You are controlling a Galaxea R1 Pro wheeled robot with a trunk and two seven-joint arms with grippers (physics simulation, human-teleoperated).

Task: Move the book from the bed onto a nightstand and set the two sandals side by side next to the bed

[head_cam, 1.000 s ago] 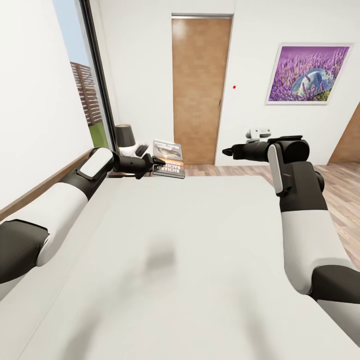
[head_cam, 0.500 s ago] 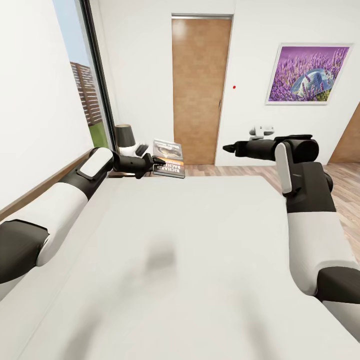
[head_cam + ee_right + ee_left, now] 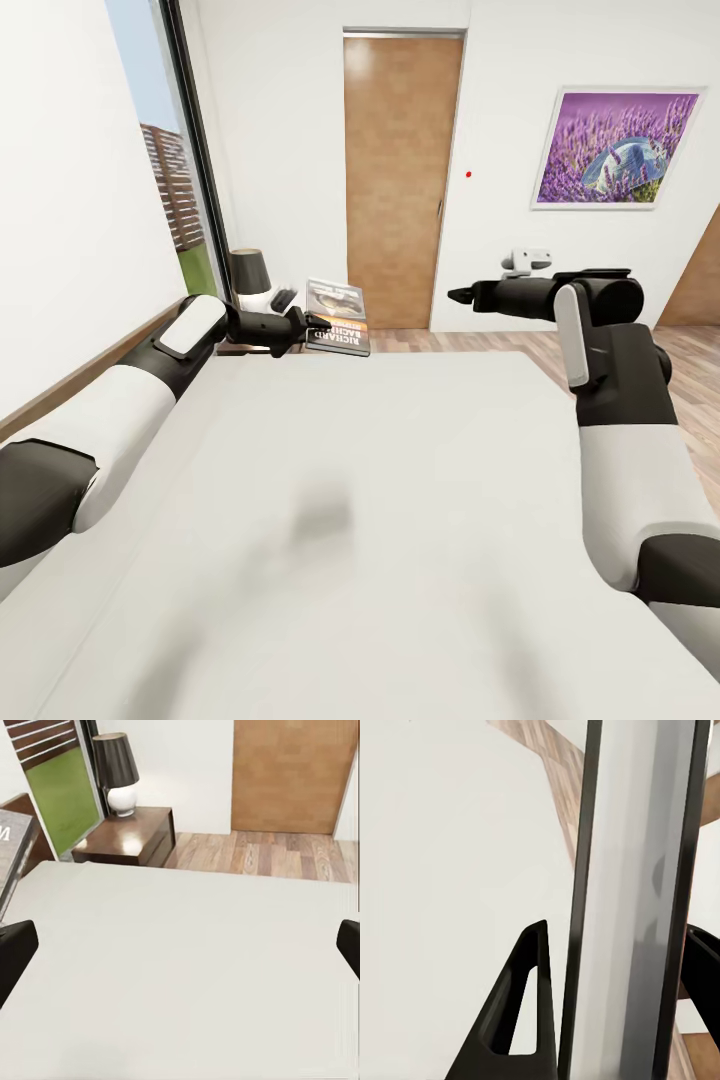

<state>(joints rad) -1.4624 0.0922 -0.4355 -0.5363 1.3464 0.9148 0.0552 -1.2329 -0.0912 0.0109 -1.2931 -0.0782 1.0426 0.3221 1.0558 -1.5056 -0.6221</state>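
My left gripper [image 3: 321,322] is shut on the book [image 3: 338,317], held upright over the bed's [image 3: 400,480] far left corner, close to the nightstand [image 3: 127,836]. In the left wrist view the book [image 3: 630,892] stands edge-on between the two black fingers [image 3: 521,1005]. From the right wrist view I see the book's edge [image 3: 13,859] beside the glossy dark nightstand. My right gripper [image 3: 458,296] hovers open and empty above the far side of the off-white mattress [image 3: 225,1020]. The sandals are out of view.
A lamp [image 3: 116,772] with a black shade and white base stands on the back of the nightstand. Beyond the bed are wood-plank floor [image 3: 450,340], a brown door [image 3: 400,180] and a lavender picture [image 3: 618,147]. A tall window [image 3: 165,160] runs along the left wall.
My right arm has drifted a little to the right and upward, gripper still open. The left gripper and the book have barely moved.
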